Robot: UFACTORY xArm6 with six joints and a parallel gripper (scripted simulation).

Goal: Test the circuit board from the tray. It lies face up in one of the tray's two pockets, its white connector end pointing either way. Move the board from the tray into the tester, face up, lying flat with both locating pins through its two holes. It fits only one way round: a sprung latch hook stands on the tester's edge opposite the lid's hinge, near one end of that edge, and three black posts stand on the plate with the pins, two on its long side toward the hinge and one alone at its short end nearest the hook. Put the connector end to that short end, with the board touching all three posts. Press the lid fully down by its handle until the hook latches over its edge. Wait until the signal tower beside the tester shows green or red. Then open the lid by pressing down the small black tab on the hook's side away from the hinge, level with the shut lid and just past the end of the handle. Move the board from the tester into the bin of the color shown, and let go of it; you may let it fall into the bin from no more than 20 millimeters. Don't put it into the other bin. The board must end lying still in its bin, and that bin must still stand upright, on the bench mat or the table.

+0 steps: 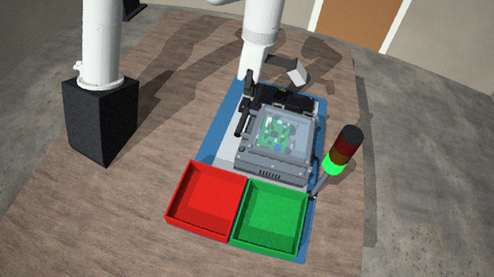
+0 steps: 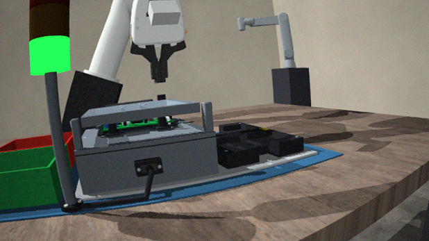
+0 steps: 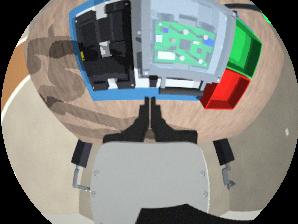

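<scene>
Gripper (image 2: 159,79) clenched on nothing, fingers pressed together, pointing down. It hangs above the small black tab (image 2: 161,96) at the tester's (image 2: 147,156) far side, a clear gap between fingertips and tab.

Board (image 1: 276,134) lies face up inside the tester, under the lid (image 2: 138,109). Lid is down, sitting nearly level over the board; green of the board shows through the gap beneath it in the exterior view.

Tower (image 1: 339,156) beside the tester, toward the right edge of the bench, shows green (image 2: 50,54) lit; the bands above are dark.

Tray (image 2: 258,142), black, sits behind the tester toward the far edge, on the same blue mat (image 1: 213,132).

Red bin (image 1: 206,199) and green bin (image 1: 271,219) stand side by side, touching, in front of the tester toward the near edge. Both upright.
</scene>
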